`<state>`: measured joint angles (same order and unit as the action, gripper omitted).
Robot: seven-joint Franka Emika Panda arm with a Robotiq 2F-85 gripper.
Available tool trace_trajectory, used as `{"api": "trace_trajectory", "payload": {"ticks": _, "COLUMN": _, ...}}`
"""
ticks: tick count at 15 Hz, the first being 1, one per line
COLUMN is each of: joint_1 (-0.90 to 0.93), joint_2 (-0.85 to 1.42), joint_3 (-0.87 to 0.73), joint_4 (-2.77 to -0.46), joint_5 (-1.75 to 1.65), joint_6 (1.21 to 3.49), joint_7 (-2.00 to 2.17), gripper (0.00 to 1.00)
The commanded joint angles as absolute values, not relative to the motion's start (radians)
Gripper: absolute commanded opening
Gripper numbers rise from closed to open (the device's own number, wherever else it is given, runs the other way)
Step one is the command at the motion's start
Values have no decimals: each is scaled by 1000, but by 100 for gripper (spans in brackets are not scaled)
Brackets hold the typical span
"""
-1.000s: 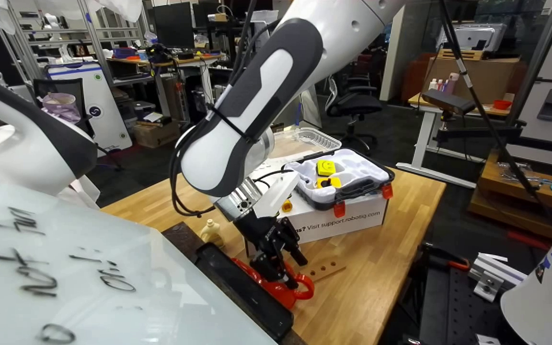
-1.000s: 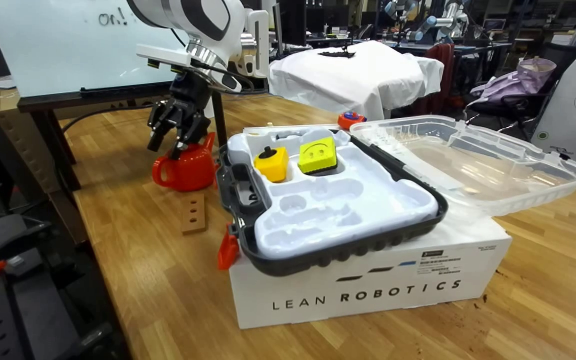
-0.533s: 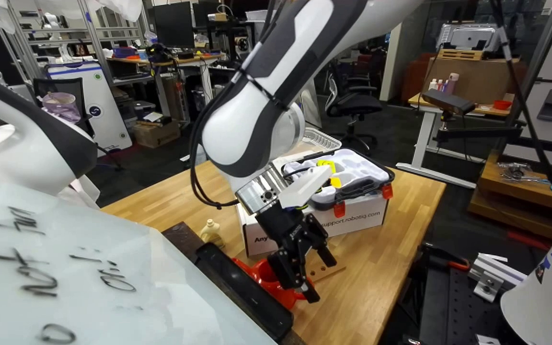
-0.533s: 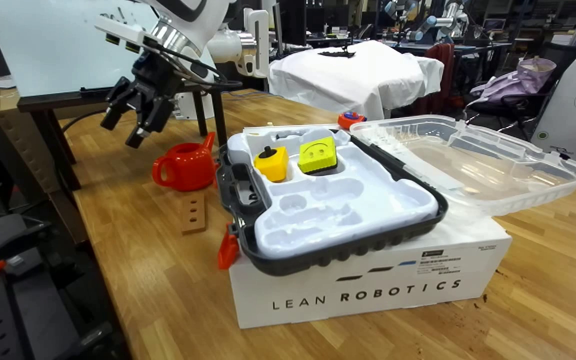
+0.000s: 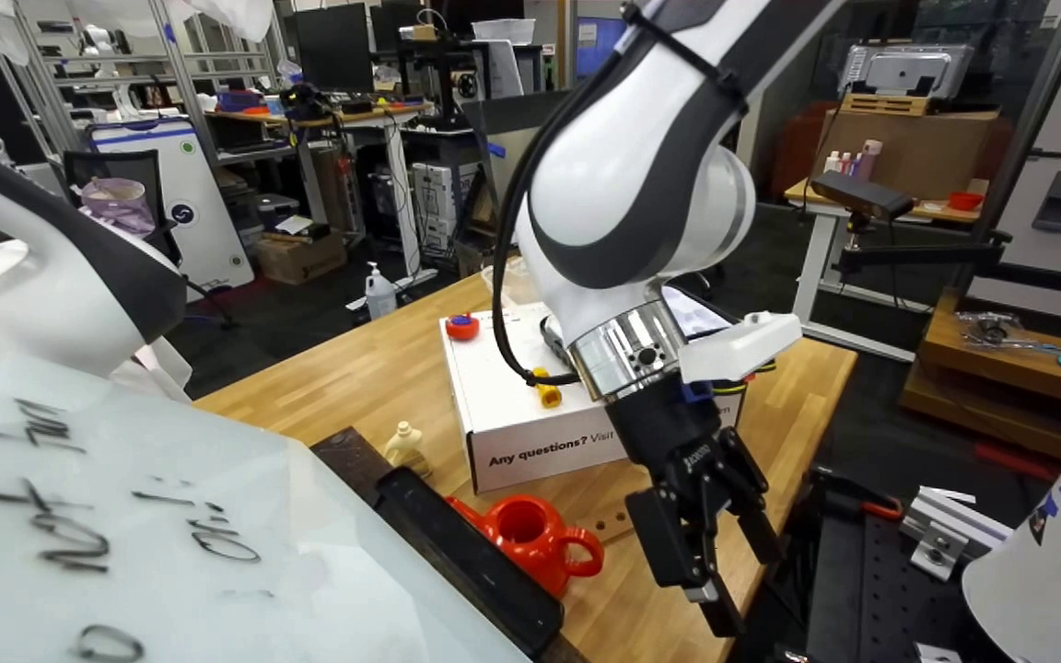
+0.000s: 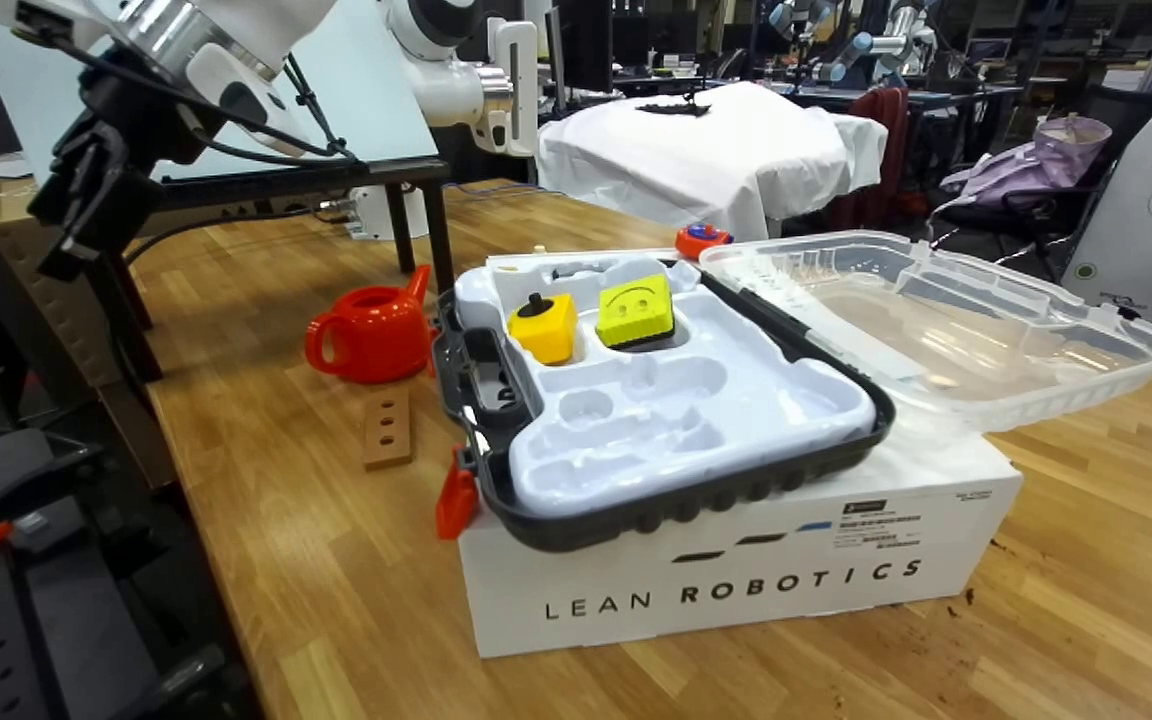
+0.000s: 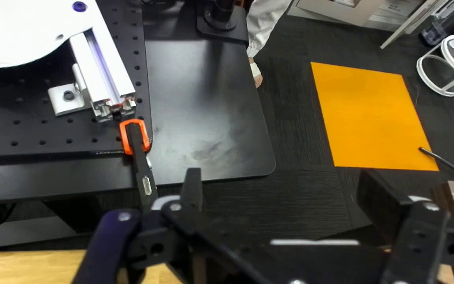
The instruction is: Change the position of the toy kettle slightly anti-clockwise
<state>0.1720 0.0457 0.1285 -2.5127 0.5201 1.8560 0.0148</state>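
A: Item one, nearest?

B: Tool (image 7: 280, 181), black, two fingers (image 7: 192, 187) standing wide apart, gripping nothing. Since a second ago it is lifting off the toy kettle (image 5: 544, 557) and swinging aside; it is hanging well apart now, near the edge of the bench (image 6: 336, 580).

A: Bearing on the task?

B: The turn is probably finished, the tool retreating. The views are not showing the turn itself: the handle (image 5: 597, 551) is keeping one heading throughout, so its amount is going unlisted.

A: Item two?

B: The toy kettle: one, orange-red, glossy, round-bodied, lidless. It is standing upright on the bench, near the whiteboard (image 5: 171, 516), its handle pointing toward the bench's edge, its spout (image 6: 419, 283) reaching the opposite way.

A: Beyond it?

B: One three-holed wooden block (image 5: 612, 523), lying near the handle; one white carton (image 5: 530, 437), printed "Any questions?", standing farther back.
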Motion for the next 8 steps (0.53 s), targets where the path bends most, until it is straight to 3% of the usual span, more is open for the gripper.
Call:
{"api": "trace_trajectory", "payload": {"ticks": 1, "joint_1": 162, "joint_2": 32, "joint_3": 137, "joint_4": -2520, "joint_5": 523, "joint_6": 1860, "joint_7": 16, "gripper": 100}}
{"api": "trace_trajectory", "payload": {"ticks": 8, "joint_1": 162, "joint_2": 32, "joint_3": 137, "joint_4": -2522, "joint_5": 526, "joint_6": 1873, "joint_7": 16, "gripper": 100}}
